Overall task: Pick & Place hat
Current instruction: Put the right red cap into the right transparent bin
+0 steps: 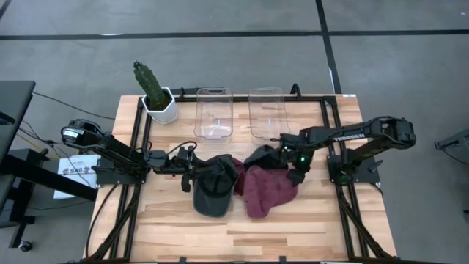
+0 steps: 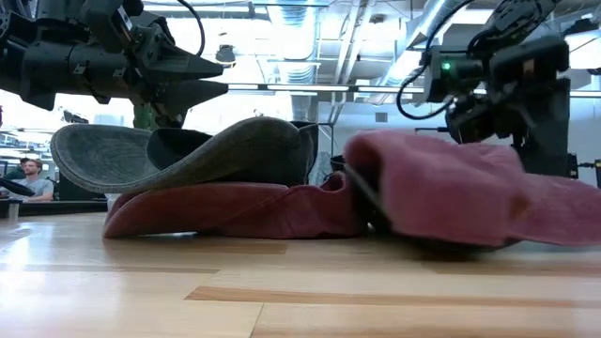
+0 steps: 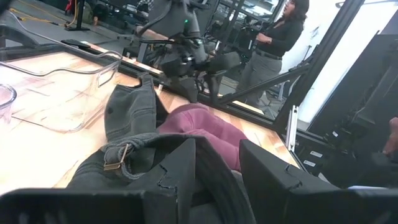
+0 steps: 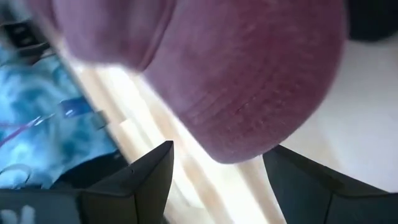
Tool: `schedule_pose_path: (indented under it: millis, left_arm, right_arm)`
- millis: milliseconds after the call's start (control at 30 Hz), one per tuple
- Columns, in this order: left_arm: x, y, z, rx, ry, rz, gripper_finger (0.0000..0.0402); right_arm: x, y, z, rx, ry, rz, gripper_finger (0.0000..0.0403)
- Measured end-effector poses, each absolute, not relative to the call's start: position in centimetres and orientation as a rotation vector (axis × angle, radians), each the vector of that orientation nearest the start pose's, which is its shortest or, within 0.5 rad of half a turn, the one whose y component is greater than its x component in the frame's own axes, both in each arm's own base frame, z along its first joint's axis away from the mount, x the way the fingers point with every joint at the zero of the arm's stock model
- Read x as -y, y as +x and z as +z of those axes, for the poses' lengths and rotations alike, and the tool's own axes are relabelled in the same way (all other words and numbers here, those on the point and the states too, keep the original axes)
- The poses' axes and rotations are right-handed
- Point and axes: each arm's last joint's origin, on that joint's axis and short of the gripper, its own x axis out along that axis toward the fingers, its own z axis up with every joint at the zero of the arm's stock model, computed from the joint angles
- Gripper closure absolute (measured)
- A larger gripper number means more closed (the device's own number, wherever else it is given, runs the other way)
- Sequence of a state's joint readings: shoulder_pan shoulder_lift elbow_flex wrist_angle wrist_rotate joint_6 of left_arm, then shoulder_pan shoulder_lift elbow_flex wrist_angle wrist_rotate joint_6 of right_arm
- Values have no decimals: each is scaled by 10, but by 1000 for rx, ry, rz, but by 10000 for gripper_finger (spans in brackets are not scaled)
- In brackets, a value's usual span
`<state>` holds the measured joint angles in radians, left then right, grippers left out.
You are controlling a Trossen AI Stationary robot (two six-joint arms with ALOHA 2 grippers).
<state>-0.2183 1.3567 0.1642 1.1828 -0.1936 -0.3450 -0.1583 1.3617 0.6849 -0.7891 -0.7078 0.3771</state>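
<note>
While both arms reach toward the middle of the wooden counter [image 1: 220, 235], four caps lie there side by side in two overlapping pairs. The dark grey cap [image 1: 212, 189] sits on the left arm's side, its brim toward the near edge of the counter; in the low view its brim juts out level over a red cap. The maroon cap [image 1: 267, 189] lies just beside it, on the right arm's side, on top of a black one. The left pincer [image 1: 196, 174] is at the grey cap's back edge, and the left wrist view shows its two fingers [image 3: 180, 180] standing apart with the cap's rear band between them and its metal strap buckle [image 3: 117, 158] off to their left; whether they press the fabric I cannot tell. The right pincer [image 1: 294, 174] hovers at the maroon cap's far edge with its jaws spread wide, the cap's brim lying just ahead of them and nothing held. Behind the caps stand two clear plastic bins [image 1: 214, 114], side by side, and a potted cactus [image 1: 155, 94] in a white pot occupies the counter's far left corner. A person [image 3: 280, 37] stands in the room beyond.
</note>
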Motion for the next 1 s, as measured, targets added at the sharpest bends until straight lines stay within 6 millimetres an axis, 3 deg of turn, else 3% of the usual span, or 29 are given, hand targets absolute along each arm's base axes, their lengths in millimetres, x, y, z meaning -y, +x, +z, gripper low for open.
schedule_pose_path:
  millis: [300, 767, 900, 1000]
  left_arm:
    - [39, 203, 155, -14, -343, -23, 279]
    - [39, 203, 154, -19, -342, -22, 279]
    - [39, 203, 154, -21, -342, -21, 279]
    - [39, 203, 154, -22, -341, -21, 279]
  right_arm:
    - [-6, 215, 168, -1383, 873, 281, 163]
    - [-27, 229, 168, -1271, 770, -16, 168]
    - [-35, 228, 168, -1272, 755, -35, 210]
    - [-42, 229, 169, -1268, 739, -2, 282]
